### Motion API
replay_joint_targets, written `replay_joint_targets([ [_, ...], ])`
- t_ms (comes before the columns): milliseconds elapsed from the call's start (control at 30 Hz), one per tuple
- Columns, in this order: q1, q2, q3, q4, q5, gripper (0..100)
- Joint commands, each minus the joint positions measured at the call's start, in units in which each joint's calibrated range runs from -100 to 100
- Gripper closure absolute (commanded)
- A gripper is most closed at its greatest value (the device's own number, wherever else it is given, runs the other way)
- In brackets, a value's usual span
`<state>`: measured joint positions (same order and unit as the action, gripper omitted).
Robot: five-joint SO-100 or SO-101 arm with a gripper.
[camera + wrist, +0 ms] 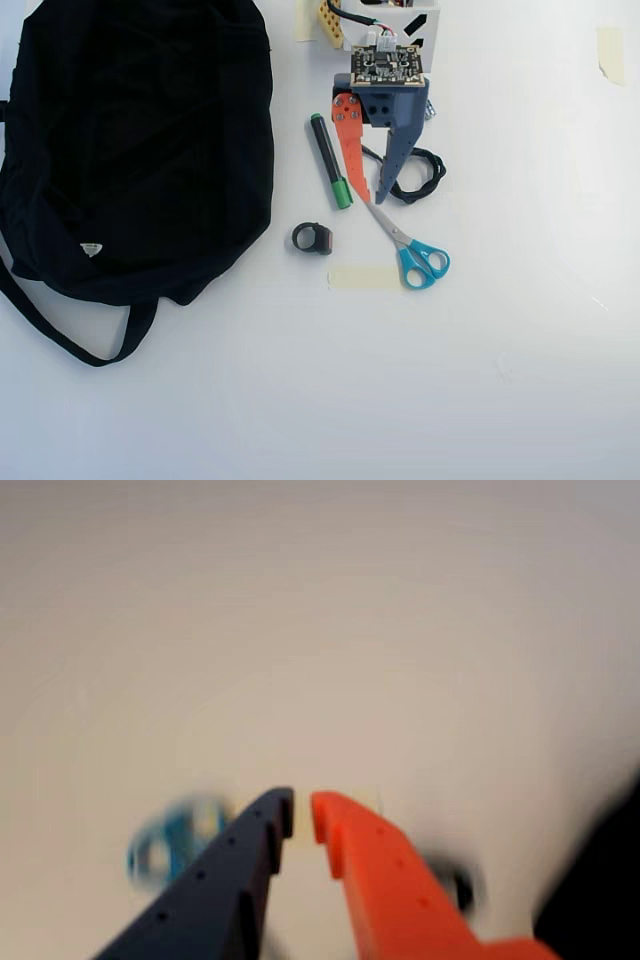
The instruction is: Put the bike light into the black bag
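In the overhead view the tool (373, 198) hangs over the upper middle of the white tabletop (520, 380), its orange finger on the left and its dark blue finger on the right, both pointing toward the near edge. The tips stand almost together with only a narrow gap between them, and nothing is held there; the wrist view shows the same slim gap at the tool (300, 815) with bare tabletop beyond it. The bike light (312, 238), a small black ring with a chunky block on its right side, lies on the tabletop to the left of the fingertips and a little nearer than them, clearly apart from the tool and untouched. It sits between the tool and the black bag (130, 140), which spreads across the whole left part of the view, its strap looping out along the near left and a small white label showing on the fabric. The light is just off the bag's right edge, outside it. A green-capped marker (330, 160) lies just left of the orange finger. A pair of scissors (415, 255) with blue handles runs from under the fingertips toward the near right, and a coiled black cable (420, 178) lies to the right of the blue finger. A strip of pale tape (362, 278) lies near the scissors' handles.
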<state>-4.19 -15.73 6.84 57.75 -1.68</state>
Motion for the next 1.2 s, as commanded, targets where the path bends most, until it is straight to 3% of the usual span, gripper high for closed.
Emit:
replay_joint_targets([
  [0, -0.4, -1.4, -5.0, 16.4, -0.3, 98],
  [333, -0.8, -0.5, -5.4, 40.4, 0.2, 98],
  [1167, -1.6, -0.9, -4.3, 41.3, 1.0, 98],
])
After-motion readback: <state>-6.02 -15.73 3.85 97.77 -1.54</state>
